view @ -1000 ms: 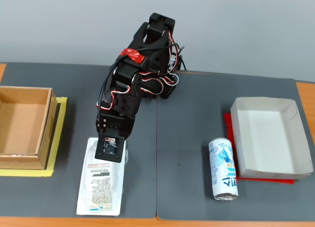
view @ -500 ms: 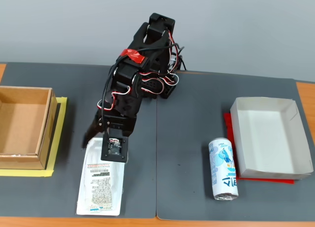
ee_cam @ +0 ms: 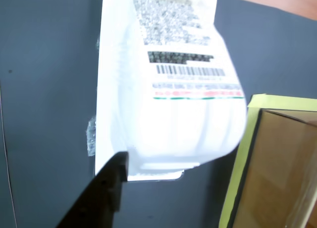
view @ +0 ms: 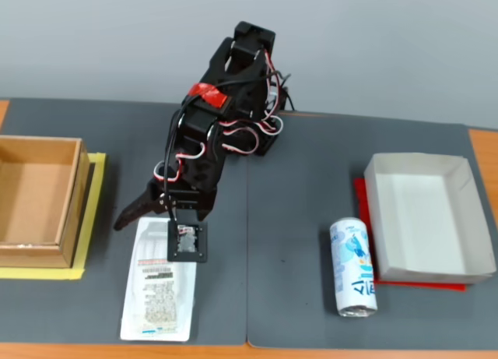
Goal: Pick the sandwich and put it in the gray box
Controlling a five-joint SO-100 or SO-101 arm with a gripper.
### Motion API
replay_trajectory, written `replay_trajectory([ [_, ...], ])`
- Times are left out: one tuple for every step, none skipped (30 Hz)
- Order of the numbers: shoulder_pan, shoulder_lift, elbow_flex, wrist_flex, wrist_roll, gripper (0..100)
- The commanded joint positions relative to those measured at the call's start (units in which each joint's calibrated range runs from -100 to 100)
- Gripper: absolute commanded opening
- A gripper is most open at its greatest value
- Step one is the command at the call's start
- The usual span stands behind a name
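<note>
The counter (view: 311,188), covered by a dark mat, carried everything in the fixed view: a brown cardboard box (view: 39,199) on yellow tape at the left, the gray box (view: 428,219) on a red pad at the right, and a drink can (view: 353,268) lying just beside that tray. The gray box was empty, so the task looked barely begun: the pick itself was not yet made, and the lift, the carry across the mat and the drop all remained.

The arm (view: 222,117) was folded forward and down from its base, its wrist bent so that the jaws (view: 159,219) hung over the far end of the sandwich (view: 159,285), which lay flat near the front edge, well apart from the tray. The jaws stood spread, one finger (view: 134,211) angled out to the left, gripping nothing. In the wrist view a dark finger (ee_cam: 101,196) sat beside the sandwich (ee_cam: 163,89), by its lower corner; whether it touched the wrapper could not be told.
</note>
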Motion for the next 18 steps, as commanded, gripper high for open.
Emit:
replay_trajectory([
  [0.1, 0.4, -3.1, -0.6, 0.2, 46],
  [0.1, 0.7, -3.1, -0.7, 0.2, 46],
  [0.1, 1.0, -3.1, -0.7, 0.2, 46],
  [0.1, 1.2, -3.1, -0.7, 0.2, 46],
  [0.1, 1.6, -3.1, -0.8, 0.1, 46],
  [0.1, 1.9, -3.1, -1.6, 0.1, 46],
  [0.2, 2.3, -3.1, -2.5, 0.1, 46],
  [0.3, 2.6, -3.1, -3.5, 0.1, 45],
  [0.3, 2.9, -3.1, -4.4, 0.2, 45],
  [0.3, 3.3, -3.1, -5.1, 0.2, 45],
  [0.3, 3.7, -3.2, -5.7, 0.2, 45],
  [0.3, 4.1, -3.2, -6.2, 0.2, 45],
  [0.3, 4.5, -3.2, -6.7, 0.2, 45],
  [0.3, 4.9, -3.2, -6.8, 0.2, 45],
  [0.2, 5.3, -3.2, -7.1, 0.2, 45],
  [0.2, 5.7, -3.2, -7.3, 0.2, 45],
  [0.2, 6.1, -3.2, -7.8, 0.2, 45],
  [0.2, 6.6, -3.2, -8.3, 0.2, 45],
])
